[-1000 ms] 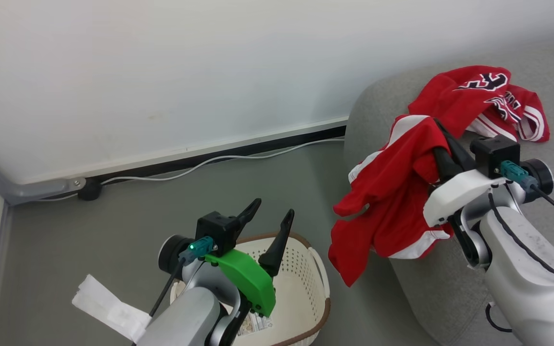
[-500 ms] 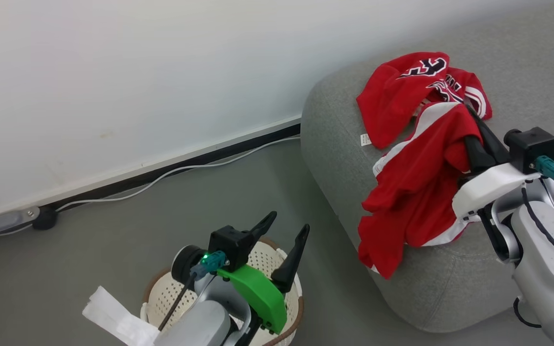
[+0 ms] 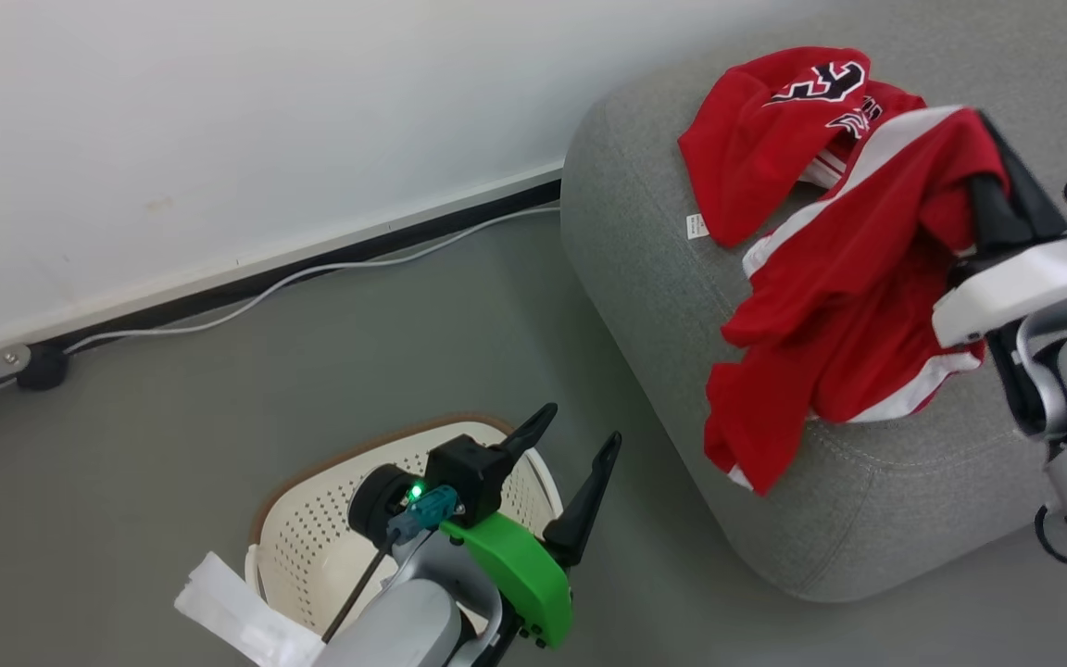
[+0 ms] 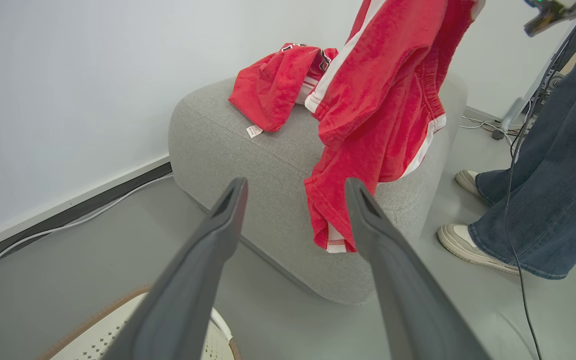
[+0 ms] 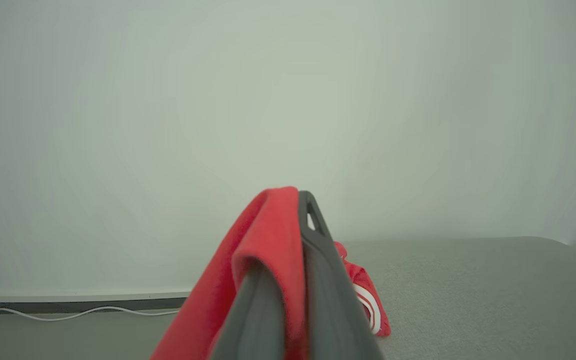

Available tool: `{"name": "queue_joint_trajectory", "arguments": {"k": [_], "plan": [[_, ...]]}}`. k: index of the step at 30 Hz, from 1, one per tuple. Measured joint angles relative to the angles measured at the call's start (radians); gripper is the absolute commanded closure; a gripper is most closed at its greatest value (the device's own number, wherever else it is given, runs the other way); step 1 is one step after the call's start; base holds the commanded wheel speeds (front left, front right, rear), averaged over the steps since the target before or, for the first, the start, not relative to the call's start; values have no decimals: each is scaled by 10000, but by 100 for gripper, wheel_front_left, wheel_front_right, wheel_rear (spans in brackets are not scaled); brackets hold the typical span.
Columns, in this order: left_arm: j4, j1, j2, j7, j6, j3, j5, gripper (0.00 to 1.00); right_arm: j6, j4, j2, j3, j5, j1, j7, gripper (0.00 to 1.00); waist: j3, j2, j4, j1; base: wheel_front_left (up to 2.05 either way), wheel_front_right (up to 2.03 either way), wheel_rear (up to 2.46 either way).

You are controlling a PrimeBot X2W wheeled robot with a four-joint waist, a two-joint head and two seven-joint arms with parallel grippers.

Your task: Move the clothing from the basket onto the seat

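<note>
Right tool [image 5: 303, 210] clamped on red garment [image 3: 830, 306], white label [image 3: 697, 225] illegible

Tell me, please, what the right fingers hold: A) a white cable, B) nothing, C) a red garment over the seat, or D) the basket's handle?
C: the right fingers are shut on a red garment that hangs down over the seat.
</note>
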Motion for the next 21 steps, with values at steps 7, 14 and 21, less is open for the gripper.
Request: {"name": "queue_joint_trajectory", "arguments": {"k": [7,14,21], "plan": [[-267,-442,104,128,144,-10,184,0,-98,-242,-259,-665,253,-963,119,100,686,0,246,0,0,0,0],[-644,-918,299,257,232,127,556,0,-198,-113,-984,-1429,328,-2185,502,100,1430,0,579,0,0,0,0],[-986,-1406,441,384,259,268,679,0,-199,159,-1781,-1994,318,-4026,1051,100,2171,0,936,1,0,0,0]]}}
